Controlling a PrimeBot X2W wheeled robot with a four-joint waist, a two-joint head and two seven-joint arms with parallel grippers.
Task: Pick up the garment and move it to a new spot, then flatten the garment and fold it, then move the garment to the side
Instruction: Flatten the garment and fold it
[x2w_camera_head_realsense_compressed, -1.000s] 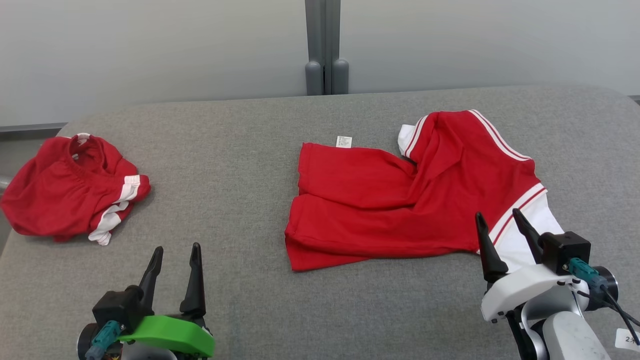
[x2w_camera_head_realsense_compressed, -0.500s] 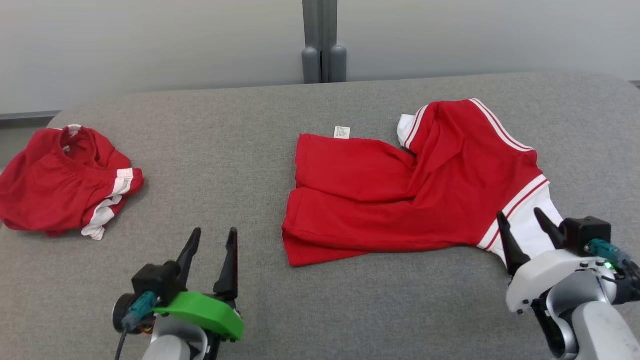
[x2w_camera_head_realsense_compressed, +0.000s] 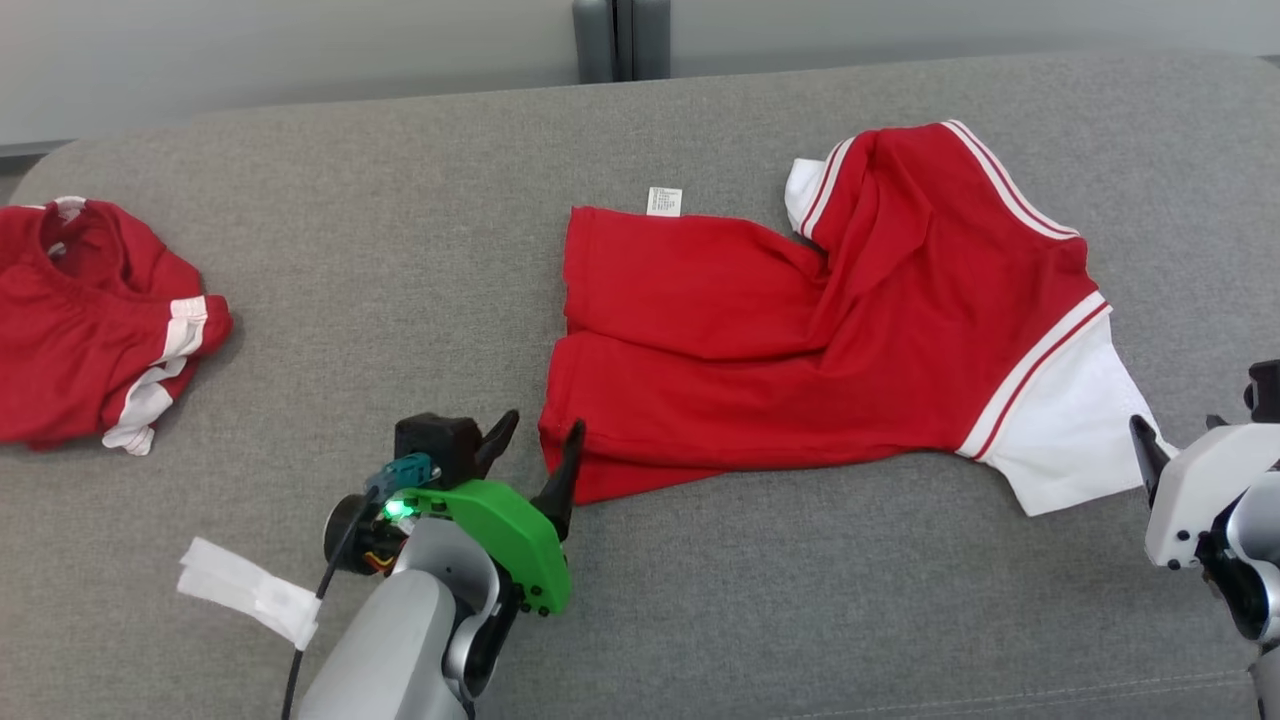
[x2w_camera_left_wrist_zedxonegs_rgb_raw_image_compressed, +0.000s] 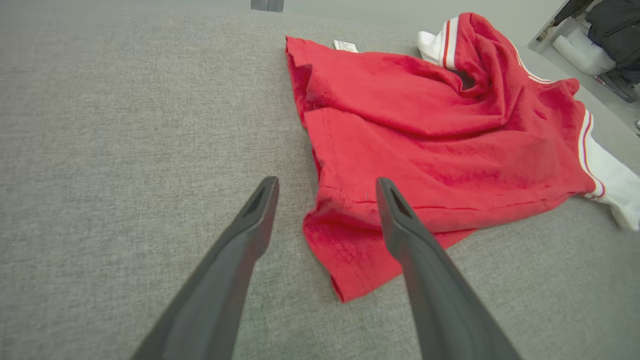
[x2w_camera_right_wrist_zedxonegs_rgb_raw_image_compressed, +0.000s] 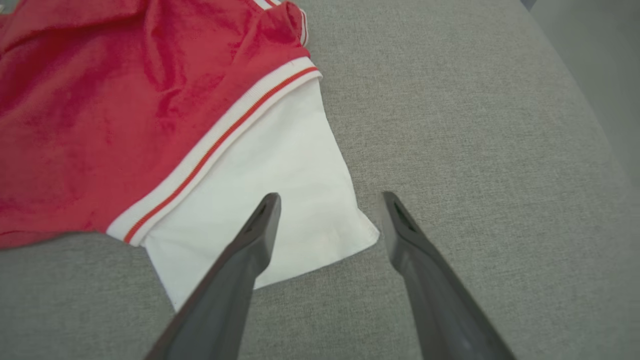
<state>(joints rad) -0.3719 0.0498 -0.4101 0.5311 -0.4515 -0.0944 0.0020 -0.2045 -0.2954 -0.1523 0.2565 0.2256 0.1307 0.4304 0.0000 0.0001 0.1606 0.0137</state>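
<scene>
You had soft, even light over the grey table, with no glare and no blown highlights, even on the white sleeve. Shadows were faint: a thin dark line lay under the near hem of the red garment and a soft smudge beside the second red garment. The head view was crisp. Both wrist views bowed at their edges, and the fingers of the left gripper and the fingers of the right gripper went soft near the lens. A small green lamp glowed.
</scene>
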